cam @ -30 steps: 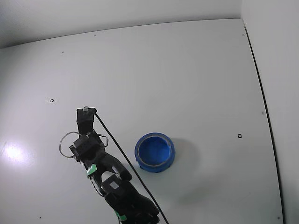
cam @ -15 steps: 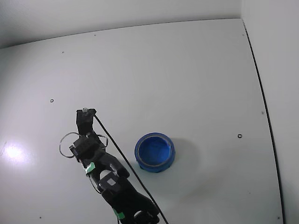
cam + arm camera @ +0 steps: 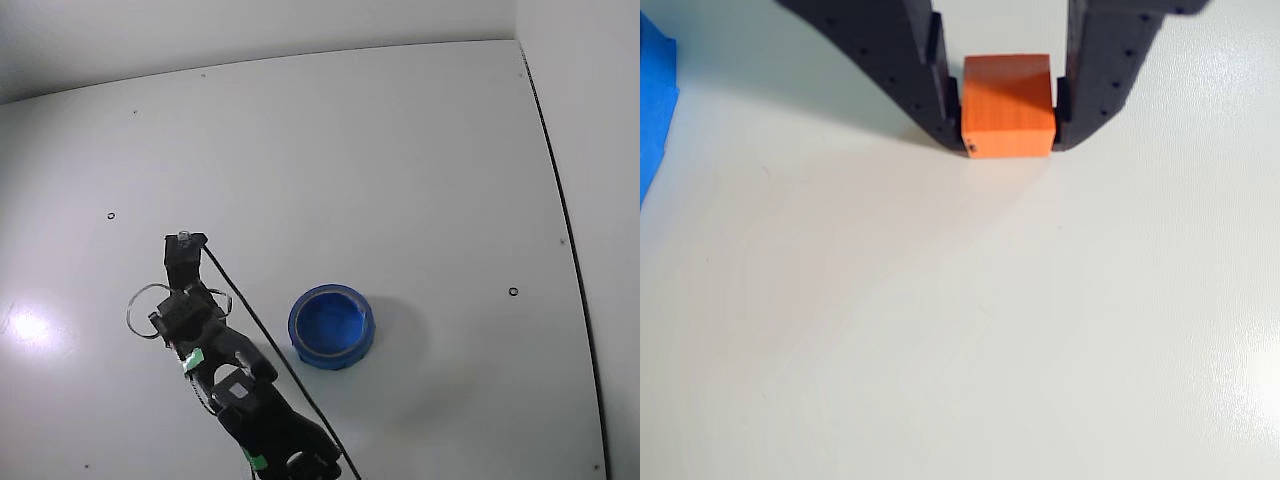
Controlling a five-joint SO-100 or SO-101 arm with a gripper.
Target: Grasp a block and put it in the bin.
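Orange smooth-faced block (image 3: 1007,106) between matte black gripper (image 3: 1010,148) fingers.

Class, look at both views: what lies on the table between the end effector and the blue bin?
Only a thin black cable or rod: otherwise bare table separates end effector from bin in the fixed view.

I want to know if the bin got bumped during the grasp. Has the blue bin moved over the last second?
No. In the fixed view the bin sits at the same spot relative to the small dark hole in the table to its right.
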